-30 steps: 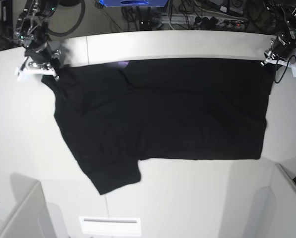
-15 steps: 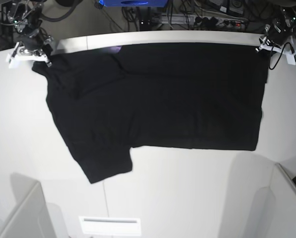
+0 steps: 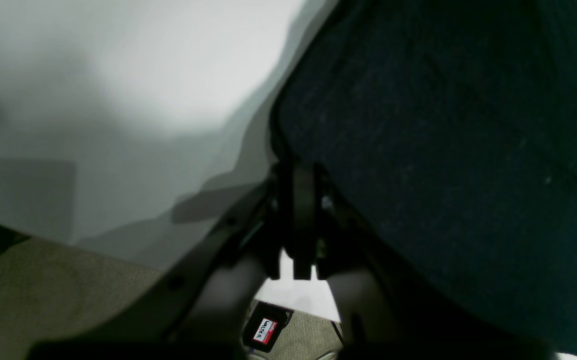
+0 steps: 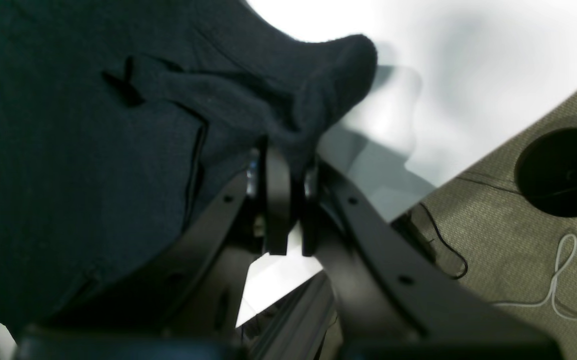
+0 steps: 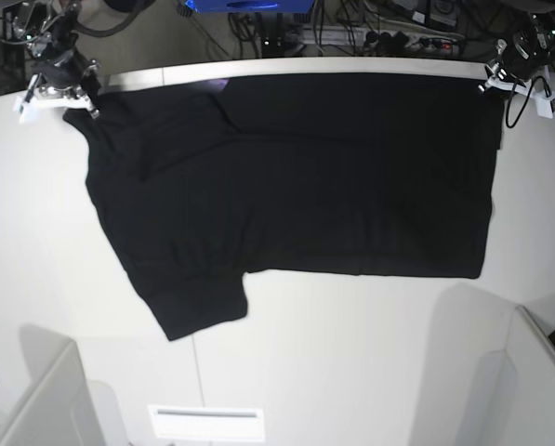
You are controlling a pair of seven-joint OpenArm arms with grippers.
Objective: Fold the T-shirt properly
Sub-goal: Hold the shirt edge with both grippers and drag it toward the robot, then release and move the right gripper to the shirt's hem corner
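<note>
From my left wrist: my left gripper (image 3: 302,200) has its jaws pressed together on the hem edge of the T-shirt (image 3: 443,150), a thin pinch right at the stitched border. The cloth hangs off to one side, limp and light, with the pale table (image 3: 118,75) beside it.

From my right wrist: my right gripper (image 4: 281,175) is clamped on a bunched lump of the T-shirt (image 4: 93,125), thick folds squeezed between the jaws. Soft stuff, it'll sag and crease wherever I'm not holding it.

From the base view: the T-shirt (image 5: 296,177) lies spread across the table (image 5: 351,362), plain black side up, top edge along the far side. My right gripper (image 5: 61,88) and left gripper (image 5: 502,82) each hold a far corner. Corners and hems look like the best grips to me; keep it taut or it slumps.
</note>
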